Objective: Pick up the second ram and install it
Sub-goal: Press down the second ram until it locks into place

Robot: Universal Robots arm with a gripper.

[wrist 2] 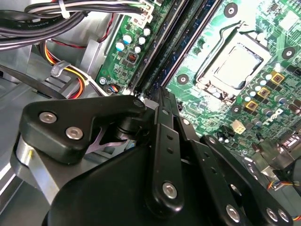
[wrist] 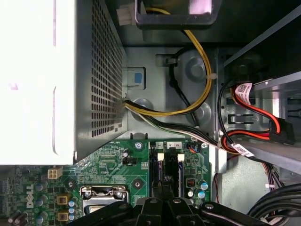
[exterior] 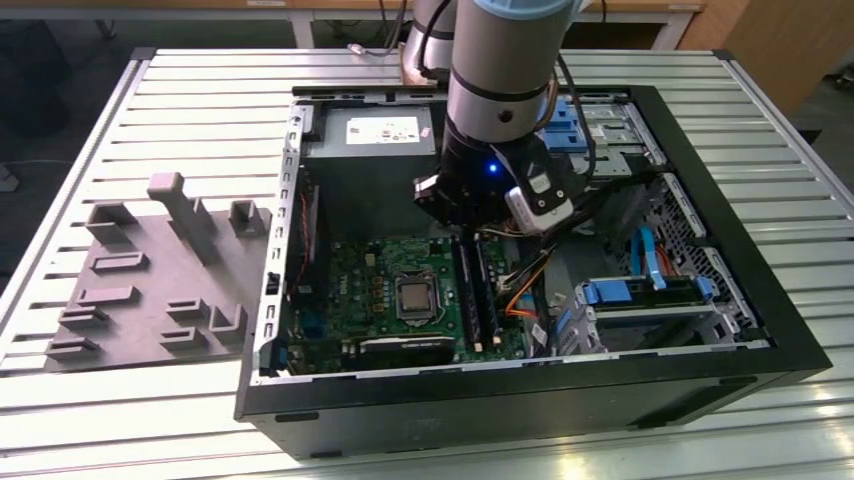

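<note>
Sitting in the slot row on the mobo (wrist 2: 225, 108), the ram (wrist 2: 184, 40) shows in the second wrist view as a long dark strip running away from right under the gripper (wrist 2: 160, 96). Can't tell if it's fully seated, or which strip of the row is stick vs. bare slot. Jaws are drawn close together at the tips, right over the near end of the row; whether they nip the ram's edge can't be made out.

Next to the row is the CPU socket (wrist 2: 230, 66) w/ its metal frame, and small caps (wrist 2: 129, 40) stand on the other side. Past the board edge is a bundle of yellow, red and black wires (wrist 2: 70, 77).

In the first wrist view, the slot row points up past the right side of the PSU (wrist: 61, 80), a perforated metal box w/ a yellow cable looping beside it.

In the exterior view the arm (exterior: 501, 70) reaches down into the open PC case (exterior: 534, 400), lying on a slatted table (exterior: 187, 90). Blue drive bays (exterior: 641, 295) sit in the case toward the exterior view's right. A grey fixture (exterior: 154, 285) w/ upright posts lies outside the case, on the exterior view's left.
</note>
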